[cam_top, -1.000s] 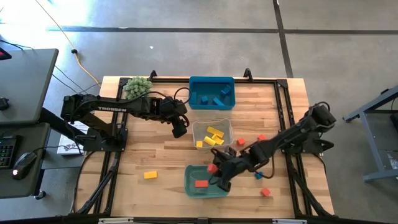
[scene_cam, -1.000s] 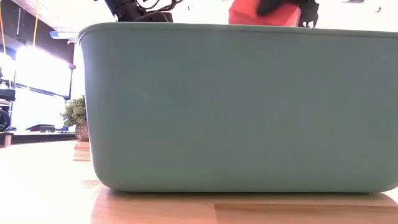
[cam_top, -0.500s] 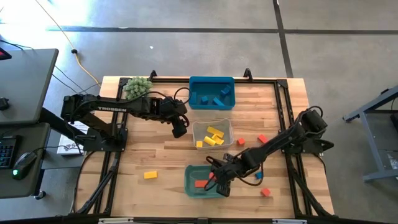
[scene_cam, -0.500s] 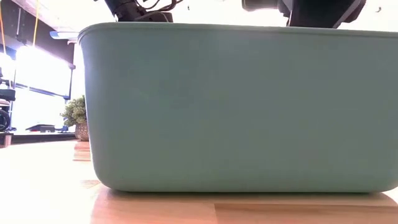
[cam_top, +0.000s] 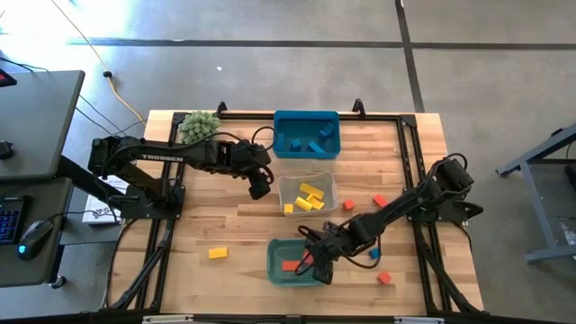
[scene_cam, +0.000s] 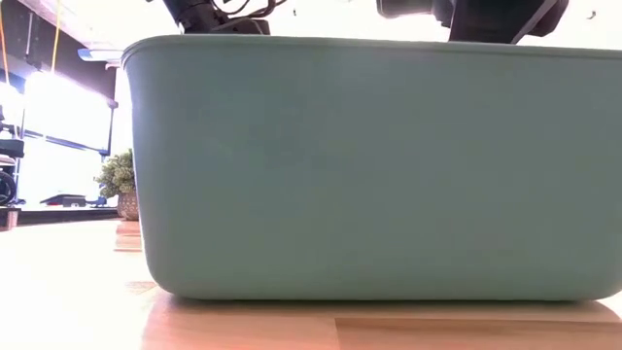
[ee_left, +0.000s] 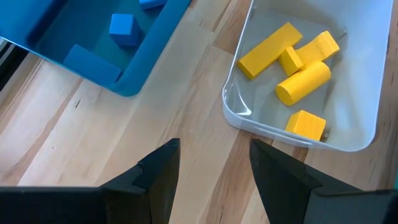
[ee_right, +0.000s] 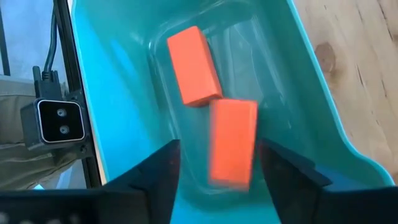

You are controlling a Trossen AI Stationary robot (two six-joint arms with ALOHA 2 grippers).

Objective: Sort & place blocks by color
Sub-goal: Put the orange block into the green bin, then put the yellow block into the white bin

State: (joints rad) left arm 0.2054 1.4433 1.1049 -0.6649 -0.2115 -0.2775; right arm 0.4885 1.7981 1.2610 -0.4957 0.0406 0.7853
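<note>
While the right gripper (cam_top: 321, 266) hangs over the teal bin (cam_top: 274, 270) with its fingers (ee_right: 155, 180) spread apart, we see a red bar (ee_right: 231, 142) blurred between them in the right wrist view, apparently just let go and dropping beside another red bar (ee_right: 193, 65) lying on the bin floor. We judge the red bin has two blocks so far. Over by the clear bin (cam_top: 284, 185), the left gripper (cam_top: 259, 190) waits with its fingers parted and nothing in them; that bin holds yellow blocks (ee_left: 292, 65), and the blue bin (cam_top: 281, 121) behind it holds blue blocks (cam_top: 310, 141). Sorting looks more than half done to us. Left on the table we count a yellow block (cam_top: 218, 253) at the front left, red blocks (cam_top: 379, 200) to the right of the clear bin plus one (cam_top: 384, 277) near the front right, and a blue block (cam_top: 373, 255) partly hidden by the right arm. Each of these needs picking up.
</note>
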